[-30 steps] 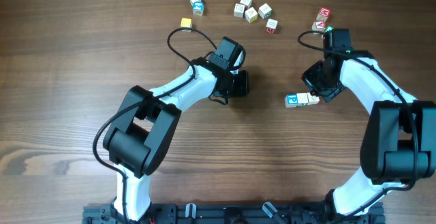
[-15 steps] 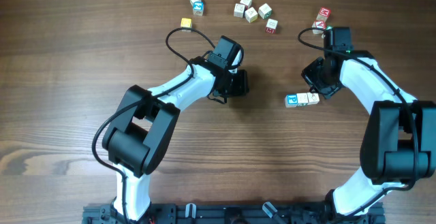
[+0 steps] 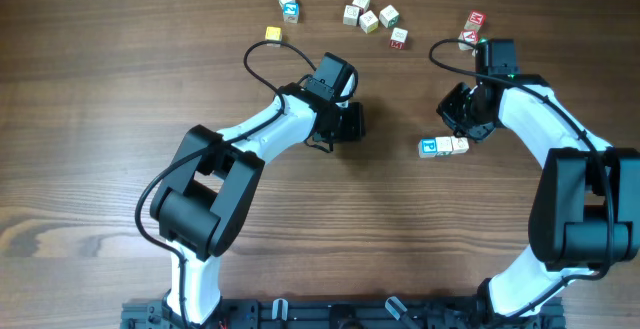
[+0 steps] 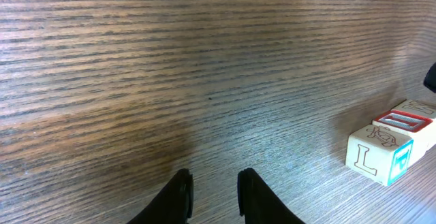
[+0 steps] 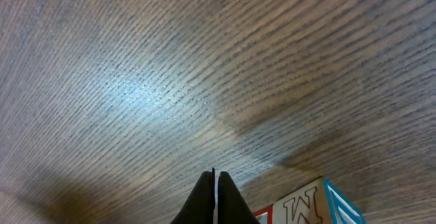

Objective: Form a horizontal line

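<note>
Row so far is three blocks: the horizontal line sits right of the counter centre, about midway between the far and near edges. The teal-faced cube is on the left-edge side and the two cream cubes on the right-edge side. They touch edge to edge, and the row runs roughly parallel to the far edge.

Handling, my read:
- Small wooden blocks, so light, rigid and not fragile.
- Smooth faces on a smooth top, so a nudge will slide them and an off-centre push will twist them out of line.
- Grip across two opposite flat faces with fingers square to them. A corner pinch would likely spin the block out.

Right gripper: fingers closed tip to tip, nothing in them. It is just beside the row on the far-edge side, nearer the cream end. Its wrist view shows the corner of an N-faced cube, presumably from the row, beside the fingertips and not between them. Can't tell whether it's touching.

Left gripper: near the counter centre, well apart from the row on its left-edge side. Narrow gap between the fingers, empty, low over bare wood.

Loose cubes are strung along the far edge, well apart from the row.
</note>
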`<control>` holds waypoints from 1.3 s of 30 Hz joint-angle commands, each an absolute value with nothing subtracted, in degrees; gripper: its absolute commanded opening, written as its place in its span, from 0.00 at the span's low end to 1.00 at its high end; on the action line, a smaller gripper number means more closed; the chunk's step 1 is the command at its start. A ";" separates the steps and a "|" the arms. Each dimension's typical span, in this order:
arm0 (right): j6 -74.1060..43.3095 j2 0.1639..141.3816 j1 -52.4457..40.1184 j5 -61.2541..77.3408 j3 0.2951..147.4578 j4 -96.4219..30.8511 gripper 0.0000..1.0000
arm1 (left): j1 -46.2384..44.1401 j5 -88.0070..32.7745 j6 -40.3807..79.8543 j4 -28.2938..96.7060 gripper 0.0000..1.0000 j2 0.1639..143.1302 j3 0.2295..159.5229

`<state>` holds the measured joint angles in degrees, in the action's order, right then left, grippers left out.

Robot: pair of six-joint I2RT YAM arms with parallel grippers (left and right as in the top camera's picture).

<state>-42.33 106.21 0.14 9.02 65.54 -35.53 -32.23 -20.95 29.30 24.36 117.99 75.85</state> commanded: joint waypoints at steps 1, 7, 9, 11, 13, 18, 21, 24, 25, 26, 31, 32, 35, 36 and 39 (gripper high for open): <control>-41.74 107.59 -0.16 10.02 65.12 -35.81 0.04 | -31.97 -21.87 29.23 24.32 0.26 118.30 75.99; -40.45 107.59 -0.16 10.68 65.12 -37.26 0.04 | -31.97 -21.87 29.26 24.16 0.27 118.30 75.99; -40.36 107.59 -0.16 11.11 65.12 -37.34 0.05 | -31.97 -21.89 29.26 24.16 0.26 118.30 75.99; -38.74 107.59 -0.16 12.32 65.12 -37.41 0.04 | -31.97 -21.89 29.26 24.16 0.26 118.30 75.99; -38.50 107.59 -0.19 12.38 65.12 -37.65 0.04 | -31.97 -21.87 29.26 24.14 0.27 118.30 75.99; -38.35 107.59 -0.21 12.38 65.12 -38.50 0.04 | -31.97 -21.89 29.26 24.16 0.27 118.28 75.99; -37.60 107.59 -0.21 12.38 65.12 -38.92 0.04 | -31.97 -21.89 29.26 24.16 0.27 118.30 75.99; -37.60 107.59 -0.21 12.38 65.12 -39.09 0.04 | -31.97 -21.89 29.26 24.16 0.26 118.30 75.99; -37.52 107.59 -0.21 12.40 65.12 -39.09 0.05 | -31.97 -21.87 29.26 24.16 0.26 118.30 75.99; -37.52 107.59 -0.21 12.38 65.12 -39.11 0.04 | -31.97 -21.87 29.26 24.16 0.26 118.30 75.99; -37.50 107.59 -0.21 12.40 65.12 -39.59 0.05 | -31.97 -21.89 29.26 24.16 0.26 118.30 75.99; -37.50 107.59 -0.21 12.40 65.12 -39.68 0.05 | -31.97 -21.89 29.26 24.16 0.26 118.30 75.99; -37.50 107.59 -0.21 12.64 65.12 -39.81 0.04 | -31.97 -21.89 29.26 24.16 0.26 118.28 75.99; -37.47 107.59 -0.21 12.86 65.12 -39.83 0.04 | -31.97 -21.89 29.26 24.16 0.26 118.30 75.99; -37.45 107.59 -0.21 13.06 65.12 -39.97 0.04 | -31.97 -21.89 29.26 24.18 0.26 118.30 75.99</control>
<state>-38.24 106.21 0.14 12.01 65.47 -39.81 -32.23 -20.95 29.30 24.34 117.99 75.85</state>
